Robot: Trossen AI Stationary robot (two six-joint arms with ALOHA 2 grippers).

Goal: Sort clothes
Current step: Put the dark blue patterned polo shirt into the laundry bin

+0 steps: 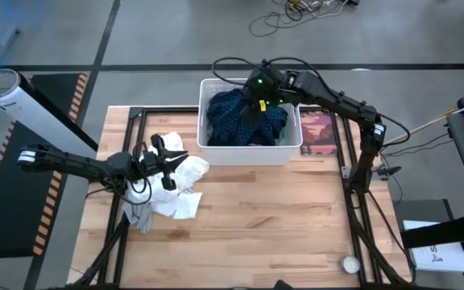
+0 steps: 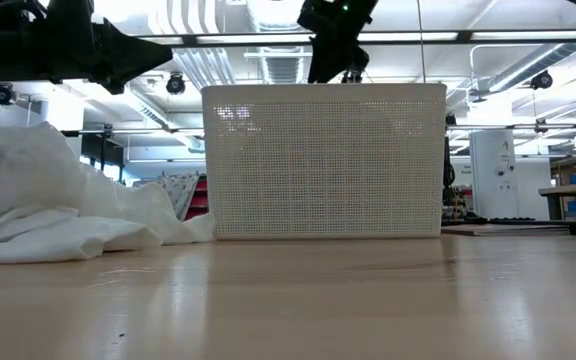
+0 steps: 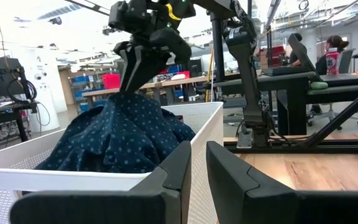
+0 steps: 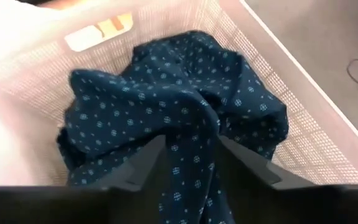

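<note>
The dark navy dotted garment (image 1: 244, 119) lies bunched in the white plastic basket (image 1: 216, 151) at the table's far middle. My right gripper (image 1: 256, 101) hovers over the basket and is partly open at the garment (image 4: 191, 124). White garments (image 1: 180, 189) lie heaped on the table at the left, and a grey one (image 1: 141, 216) sticks out from under their near side. My left gripper (image 1: 167, 153) hovers above the white heap with its fingers almost together (image 3: 197, 168) and holds nothing. No teal garment shows. My right gripper has a raised fold of the navy dotted garment (image 4: 194, 155) between its two fingers. It comes from above, pointing down into the basket. The cloth is drawn up into a peak at the fingers (image 3: 129, 93). The rest of it lies in the basket.
A reddish printed card or book (image 1: 316, 133) lies right of the basket. A small round object (image 1: 349, 263) sits near the table's front right corner. Bare wooden tabletop (image 1: 280, 217) spreads in front of the basket. A person (image 3: 334, 50) sits at a desk beyond the table.
</note>
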